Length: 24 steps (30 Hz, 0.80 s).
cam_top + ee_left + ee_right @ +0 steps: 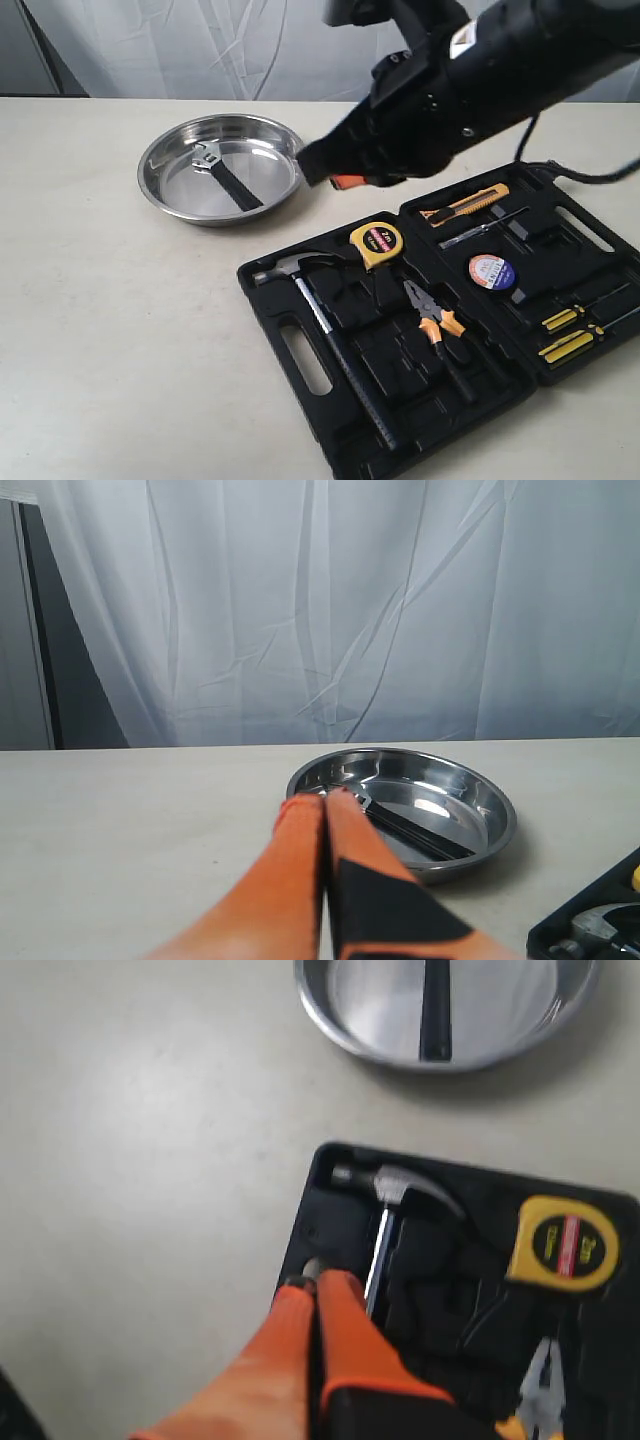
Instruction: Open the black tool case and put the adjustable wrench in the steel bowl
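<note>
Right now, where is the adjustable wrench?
In the exterior view the adjustable wrench lies inside the steel bowl, in the upper left of that view, left of the open black tool case.

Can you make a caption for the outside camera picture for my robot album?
The adjustable wrench lies in the steel bowl, beside the open black tool case.

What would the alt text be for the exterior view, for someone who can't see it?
An adjustable wrench lies in a steel bowl on a pale table, beside an open black tool case holding a hammer, tape measure, pliers and screwdrivers. A black robot arm extends in from the upper right, above the case.
</note>
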Each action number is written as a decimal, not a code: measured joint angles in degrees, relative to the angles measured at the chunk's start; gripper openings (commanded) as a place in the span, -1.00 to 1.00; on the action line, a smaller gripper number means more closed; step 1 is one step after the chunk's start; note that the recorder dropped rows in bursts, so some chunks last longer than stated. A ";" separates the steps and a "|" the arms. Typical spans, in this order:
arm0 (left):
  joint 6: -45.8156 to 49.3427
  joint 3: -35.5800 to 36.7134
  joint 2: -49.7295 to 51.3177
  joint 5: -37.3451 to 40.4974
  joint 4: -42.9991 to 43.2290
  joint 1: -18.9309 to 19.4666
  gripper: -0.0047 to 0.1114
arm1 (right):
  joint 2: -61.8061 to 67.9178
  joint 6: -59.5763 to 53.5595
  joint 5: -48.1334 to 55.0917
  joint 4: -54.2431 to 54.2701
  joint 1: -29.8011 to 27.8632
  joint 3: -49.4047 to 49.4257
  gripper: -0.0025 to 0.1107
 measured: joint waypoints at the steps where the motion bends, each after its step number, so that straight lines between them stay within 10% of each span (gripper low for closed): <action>1: 0.00 0.00 0.00 0.00 0.00 0.00 -0.92 | -1.81 0.10 3.58 0.19 0.00 0.26 -0.97; 13: 0.00 0.00 0.00 0.00 0.00 0.00 -0.92 | -11.50 0.89 8.32 -1.77 0.00 1.18 -0.97; 24: 0.00 0.00 0.00 0.00 0.00 0.00 -0.92 | -31.81 1.19 -33.29 3.06 -7.29 33.11 -0.97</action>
